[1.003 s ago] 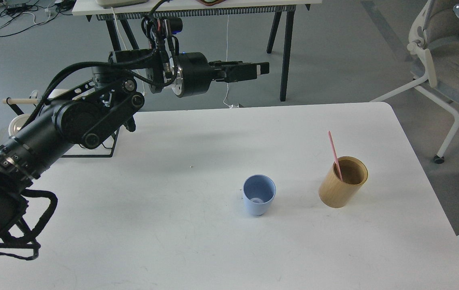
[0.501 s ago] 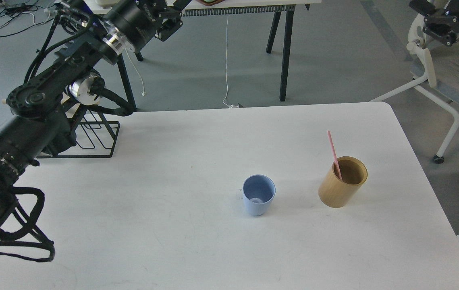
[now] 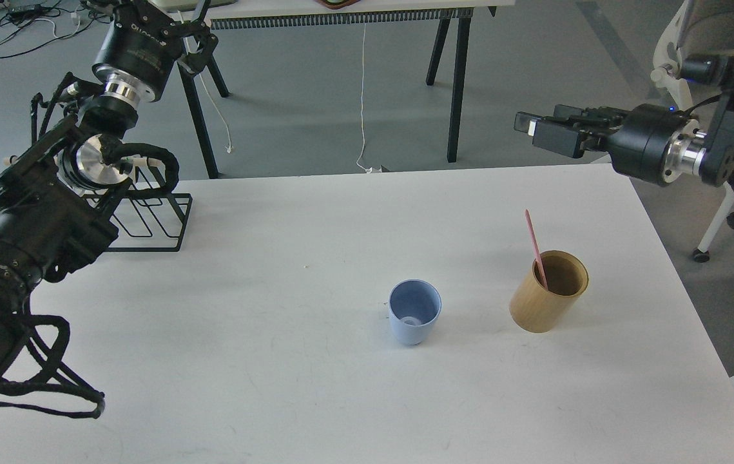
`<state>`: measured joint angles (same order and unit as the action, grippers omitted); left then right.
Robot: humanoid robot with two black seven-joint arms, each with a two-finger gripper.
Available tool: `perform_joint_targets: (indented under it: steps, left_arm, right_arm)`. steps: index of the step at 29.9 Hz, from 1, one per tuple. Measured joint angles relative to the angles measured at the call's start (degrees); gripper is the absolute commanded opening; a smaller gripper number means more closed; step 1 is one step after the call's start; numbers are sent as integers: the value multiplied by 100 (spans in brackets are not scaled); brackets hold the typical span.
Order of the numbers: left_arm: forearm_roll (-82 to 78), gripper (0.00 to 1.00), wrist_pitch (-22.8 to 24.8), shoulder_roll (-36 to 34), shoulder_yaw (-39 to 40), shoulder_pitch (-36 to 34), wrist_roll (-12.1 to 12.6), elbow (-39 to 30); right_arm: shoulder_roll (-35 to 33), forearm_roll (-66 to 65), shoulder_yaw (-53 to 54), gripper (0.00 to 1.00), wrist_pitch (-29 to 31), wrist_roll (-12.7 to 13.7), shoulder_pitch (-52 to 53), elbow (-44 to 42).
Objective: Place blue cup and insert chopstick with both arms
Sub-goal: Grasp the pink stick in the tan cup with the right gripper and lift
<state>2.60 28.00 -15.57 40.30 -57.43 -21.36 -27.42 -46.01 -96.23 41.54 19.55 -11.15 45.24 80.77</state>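
Note:
The blue cup (image 3: 414,320) stands upright and empty on the white table (image 3: 276,361), right of centre. The pink chopstick (image 3: 533,240) leans inside the tan cylindrical holder (image 3: 544,299), to the right of the cup. My left gripper (image 3: 176,26) is raised at the top left, far from both; its fingertips are cut off by the frame's top edge. My right gripper (image 3: 530,129) hovers beyond the table's far right edge, pointing left, above and behind the holder. Its dark fingers overlap side-on and hold nothing visible.
A black wire rack (image 3: 147,222) stands at the table's far left, partly behind my left arm. Another table's legs (image 3: 457,84) stand behind. A white chair (image 3: 689,84) is at the right, behind my right arm.
My left arm has swung up and back to the left, its gripper now leaving the top of the frame. My right arm has come in from the upper right and lowered, gripper pointing left. Cup, holder and chopstick are unmoved.

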Motion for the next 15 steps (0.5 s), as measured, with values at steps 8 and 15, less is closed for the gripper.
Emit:
perform_joint_targets:
  steps: [8,15]
  left_arm:
    - [185,100,0,-2,1,3,1,1]
    - [189,100,0,9,5,-2,0,-1]
  right_arm:
    - [-119,-722,-1040,75,-526,-113,-265,7]
    - [-32,-1130,-1497,64,-575,-109,-317,-25]
